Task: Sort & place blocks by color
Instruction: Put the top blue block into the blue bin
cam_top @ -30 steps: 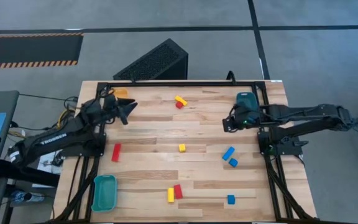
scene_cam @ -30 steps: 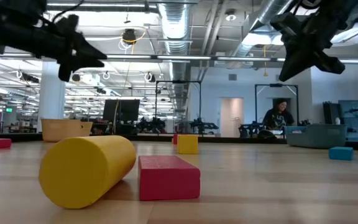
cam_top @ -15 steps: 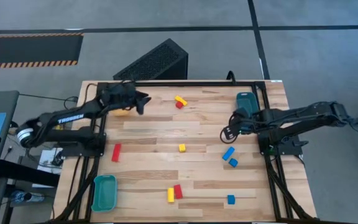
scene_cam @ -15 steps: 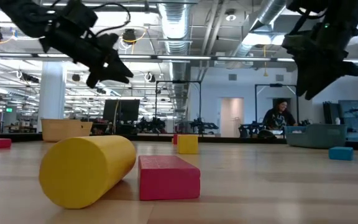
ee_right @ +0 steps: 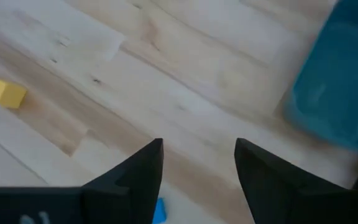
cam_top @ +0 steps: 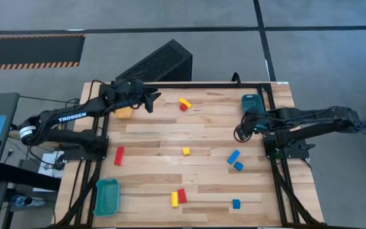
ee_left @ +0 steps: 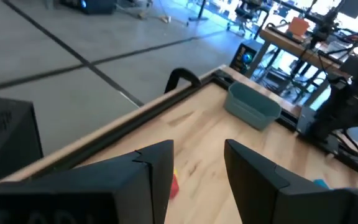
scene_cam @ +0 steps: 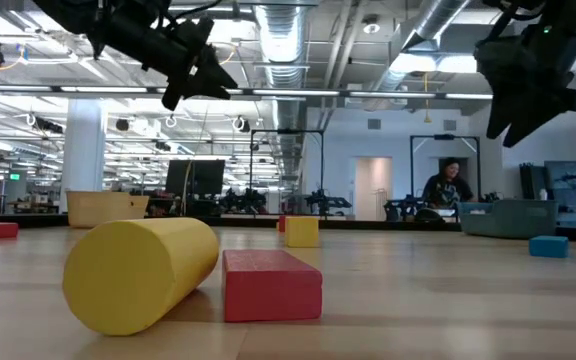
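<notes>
Nine small blocks lie scattered on the wooden table (cam_top: 202, 137) — none rests in a tray. A yellow bar (cam_top: 185, 102) touches a red cube (cam_top: 183, 107) near the far edge; a yellow cube (cam_top: 186, 151) sits mid-table. Toward the left edge lies a red bar (cam_top: 119, 155); near the front, a yellow cylinder (cam_top: 175, 199) lies against a red block (cam_top: 182, 195). Three blue blocks (cam_top: 234, 156) sit on the right side.

Above the far-left corner hangs the left gripper (cam_top: 150, 100), fingers spread and empty, close to the yellow tray (cam_top: 124, 112). Beside the far teal tray (cam_top: 251, 102) the right gripper (cam_top: 239, 134) hovers — fingers apart, holding nothing. Another teal tray (cam_top: 106, 196) sits at the front-left corner.
</notes>
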### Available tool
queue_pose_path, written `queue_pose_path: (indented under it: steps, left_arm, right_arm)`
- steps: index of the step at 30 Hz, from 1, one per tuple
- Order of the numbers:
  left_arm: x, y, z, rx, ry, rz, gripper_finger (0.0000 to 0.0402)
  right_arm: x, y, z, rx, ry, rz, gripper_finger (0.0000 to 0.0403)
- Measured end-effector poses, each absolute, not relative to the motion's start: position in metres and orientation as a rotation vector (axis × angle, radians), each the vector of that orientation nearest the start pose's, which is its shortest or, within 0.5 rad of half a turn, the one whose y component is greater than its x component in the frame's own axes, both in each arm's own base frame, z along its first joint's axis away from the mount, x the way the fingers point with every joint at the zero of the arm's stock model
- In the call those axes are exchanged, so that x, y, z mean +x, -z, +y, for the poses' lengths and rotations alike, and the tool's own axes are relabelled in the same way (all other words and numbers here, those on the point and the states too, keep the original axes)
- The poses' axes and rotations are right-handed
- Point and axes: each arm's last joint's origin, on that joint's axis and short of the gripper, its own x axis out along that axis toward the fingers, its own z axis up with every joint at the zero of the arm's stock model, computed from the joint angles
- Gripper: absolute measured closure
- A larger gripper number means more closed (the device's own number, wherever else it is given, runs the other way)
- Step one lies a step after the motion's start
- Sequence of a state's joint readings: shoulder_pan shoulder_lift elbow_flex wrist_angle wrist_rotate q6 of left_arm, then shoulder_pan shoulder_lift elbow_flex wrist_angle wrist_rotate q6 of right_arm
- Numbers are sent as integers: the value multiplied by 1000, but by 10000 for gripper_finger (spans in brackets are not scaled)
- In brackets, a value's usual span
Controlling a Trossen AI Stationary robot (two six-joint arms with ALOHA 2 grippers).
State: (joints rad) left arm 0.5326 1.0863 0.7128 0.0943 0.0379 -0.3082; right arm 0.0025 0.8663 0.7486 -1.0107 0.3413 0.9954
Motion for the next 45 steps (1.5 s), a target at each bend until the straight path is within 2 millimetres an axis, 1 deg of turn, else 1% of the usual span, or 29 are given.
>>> queue_pose_path:
  steps: [3, 6, 10, 12, 16, 20, 23, 28, 31, 34, 37, 41, 45]
  left_arm:
    - [212, -276, 112, -362, -489, 210, 259]
    - [217, -274, 100, -392, -472, 234, 232]
    - [222, -267, 83, -438, -518, 289, 193]
    - [223, -265, 75, -466, -506, 312, 181]
    - [227, -262, 58, -503, -469, 352, 176]
    - [227, -259, 44, -518, -452, 390, 181]
    - [225, -257, 36, -542, -453, 419, 182]
    - [207, -258, 31, -564, -493, 489, 182]
    - [194, -262, 30, -557, -516, 511, 182]
    - [184, -263, 30, -540, -540, 539, 182]
    - [183, -263, 30, -483, -533, 549, 182]
    - [187, -251, 31, -382, -509, 593, 182]
    - [194, -238, 33, -288, -491, 678, 182]
  right_arm:
    - [143, -250, -10, 605, 778, 869, 174]
    - [155, -246, -10, 555, 744, 871, 170]
    - [176, -240, -14, 620, 767, 813, 168]
    - [187, -237, -17, 656, 741, 800, 168]
    - [203, -228, -26, 688, 703, 819, 168]
    - [210, -213, -29, 673, 697, 932, 168]
    - [212, -203, -28, 691, 690, 1017, 168]
    - [213, -190, -23, 737, 698, 1131, 168]
    - [213, -181, -16, 792, 719, 1222, 168]
    - [209, -178, -6, 847, 762, 1315, 168]
    - [205, -183, 6, 872, 827, 1362, 168]
    - [198, -190, 19, 924, 909, 1368, 168]
    - [198, -186, 29, 960, 931, 1353, 168]
